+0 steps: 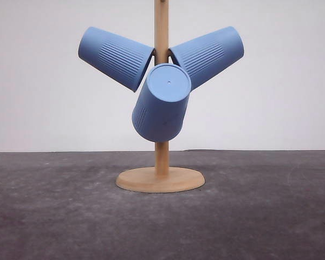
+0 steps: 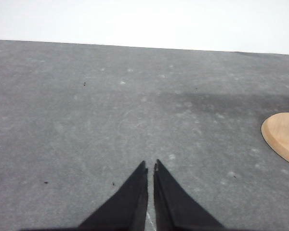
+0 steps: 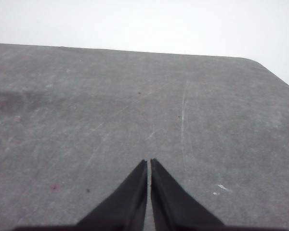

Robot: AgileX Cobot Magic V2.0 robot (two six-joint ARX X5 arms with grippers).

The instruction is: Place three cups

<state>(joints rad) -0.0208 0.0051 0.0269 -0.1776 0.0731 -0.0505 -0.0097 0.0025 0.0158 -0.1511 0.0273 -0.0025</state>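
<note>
With the left gripper (image 2: pixel 150 166) and right gripper (image 3: pixel 148 162) closed and empty, the three cups (image 1: pixel 161 103) hang on the wooden cup tree (image 1: pixel 161 162), where a careless grab may topple it.

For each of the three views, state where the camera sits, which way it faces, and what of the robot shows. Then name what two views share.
Front: low, facing forward at three light-blue ribbed cups hung on a wooden stand.
Left wrist: on the left arm, looking along the grey table; shut left gripper shows.
Right wrist: on the right arm, over grey table; shut right gripper shows.
Shared: the stand's round base, front and left wrist.
</note>
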